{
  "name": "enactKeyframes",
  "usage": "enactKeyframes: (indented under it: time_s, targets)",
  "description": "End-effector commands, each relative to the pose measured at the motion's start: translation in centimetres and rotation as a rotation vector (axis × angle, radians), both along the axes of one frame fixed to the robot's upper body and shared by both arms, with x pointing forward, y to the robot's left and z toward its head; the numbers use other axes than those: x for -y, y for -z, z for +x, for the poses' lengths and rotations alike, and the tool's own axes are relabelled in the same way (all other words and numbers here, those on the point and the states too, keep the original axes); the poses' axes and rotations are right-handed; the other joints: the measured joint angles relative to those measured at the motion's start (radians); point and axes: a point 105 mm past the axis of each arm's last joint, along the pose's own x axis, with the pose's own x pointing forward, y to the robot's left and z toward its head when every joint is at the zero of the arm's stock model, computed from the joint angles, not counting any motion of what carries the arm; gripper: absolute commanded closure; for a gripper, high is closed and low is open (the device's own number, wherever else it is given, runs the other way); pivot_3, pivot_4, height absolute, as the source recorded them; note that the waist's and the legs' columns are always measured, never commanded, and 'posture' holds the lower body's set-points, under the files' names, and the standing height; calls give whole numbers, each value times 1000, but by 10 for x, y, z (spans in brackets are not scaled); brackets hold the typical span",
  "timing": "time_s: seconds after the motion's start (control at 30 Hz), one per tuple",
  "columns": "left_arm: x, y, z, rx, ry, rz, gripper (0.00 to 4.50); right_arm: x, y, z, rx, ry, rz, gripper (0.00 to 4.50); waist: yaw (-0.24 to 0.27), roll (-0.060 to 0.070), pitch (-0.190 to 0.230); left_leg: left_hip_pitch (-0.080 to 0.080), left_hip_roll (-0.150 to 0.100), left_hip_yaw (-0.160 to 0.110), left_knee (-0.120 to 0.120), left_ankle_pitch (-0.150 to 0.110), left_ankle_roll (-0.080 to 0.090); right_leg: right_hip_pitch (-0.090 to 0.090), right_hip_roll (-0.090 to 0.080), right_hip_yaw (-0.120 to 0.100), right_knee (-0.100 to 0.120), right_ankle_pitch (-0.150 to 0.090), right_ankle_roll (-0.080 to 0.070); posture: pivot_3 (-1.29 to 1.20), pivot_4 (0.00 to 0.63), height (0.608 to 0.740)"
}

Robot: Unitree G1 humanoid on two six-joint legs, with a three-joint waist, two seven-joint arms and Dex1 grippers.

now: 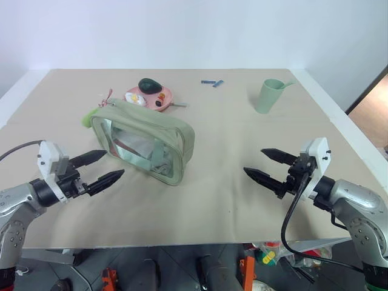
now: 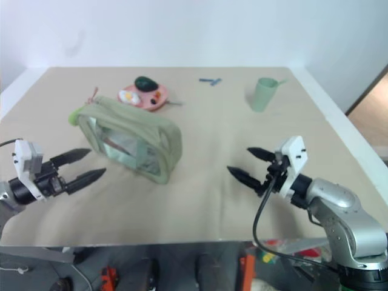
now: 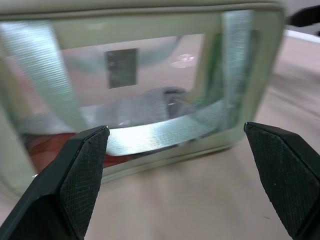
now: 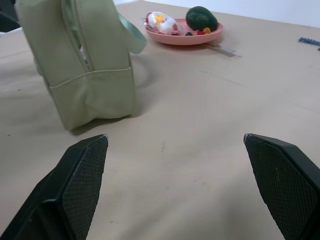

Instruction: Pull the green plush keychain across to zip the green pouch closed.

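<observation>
The green pouch [image 1: 145,140] stands on the tan table left of centre, its clear side panel [image 3: 150,95] and green strap [image 3: 165,132] facing my left gripper. The green plush keychain [image 1: 90,117] hangs at the pouch's far left end, by the zipper. My left gripper [image 1: 113,163] hovers open just left of the pouch's near corner, nothing between its fingers. My right gripper [image 1: 253,160] is open too, well to the right of the pouch and pointing toward its fabric end [image 4: 85,65].
Behind the pouch sits a pink plate [image 1: 163,94] with a dark green avocado toy [image 1: 150,85] and small toys. A pale green cup [image 1: 269,96] stands at the back right. Small blue pieces [image 1: 212,82] lie near the far edge.
</observation>
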Motion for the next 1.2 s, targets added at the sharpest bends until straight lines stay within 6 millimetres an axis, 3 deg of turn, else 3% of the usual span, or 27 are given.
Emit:
enactKeyframes:
  time_s: [0.03, 0.17, 0.27, 0.4, 0.57, 0.77, 0.87, 1.2]
  targets:
    - [-1, -20, -7, 56, 34, 22, 31, -1, -27, 4, 115, -29, -37, 0, -1, 0, 0, 0, 0, 0, 0, 0, 0, 0, 0, 0, 0, 0, 0, 0, 150, 740]
    - [23, -25, -22, 36, 142, 11, 31, -22, -56, 20, 178, -113, -12, 0, -9, 0, 0, 0, 0, 1, 1, 0, 0, 0, 0, 1, 0, 0, 0, 0, 150, 740]
    - [42, -21, -35, 8, 216, 10, 31, -44, -66, 34, 179, -185, 29, 0, -17, 0, 0, 1, 2, 5, 1, 0, 0, -1, 0, 2, 0, 0, -1, 0, 150, 740]
    - [71, -15, -46, -18, 301, -38, 31, -91, -61, 59, 134, -327, 38, 0, -28, 0, 0, 1, 3, 5, 0, 0, 0, -1, 0, 1, 0, 1, -1, 0, 150, 740]
    - [88, -13, -49, -19, 344, -52, 31, -115, -59, 80, 112, -385, 51, 0, -26, 0, 0, -1, 3, 4, -2, 0, 0, -2, 1, 1, 1, 1, -2, 0, 150, 740]
    - [94, -14, -45, -6, 350, -47, 31, -137, -59, 84, 72, -485, 80, 0, -27, 0, 0, -2, 3, 3, -2, 0, 0, -2, 1, 0, 1, 1, -1, 0, 150, 740]
    - [95, -13, -45, -6, 345, -46, 0, -146, -54, 80, 56, -531, 78, 814, -28, 0, 0, -2, 3, 3, -2, 0, 0, -2, 1, 0, 1, 1, -1, 0, 150, 740]
    - [100, -16, -40, 17, 330, -53, 0, -157, -43, 80, 18, -559, 81, 4252, -28, 0, 0, -1, 3, 3, -1, 0, 0, -2, 1, 0, 2, 1, -2, 0, 150, 740]
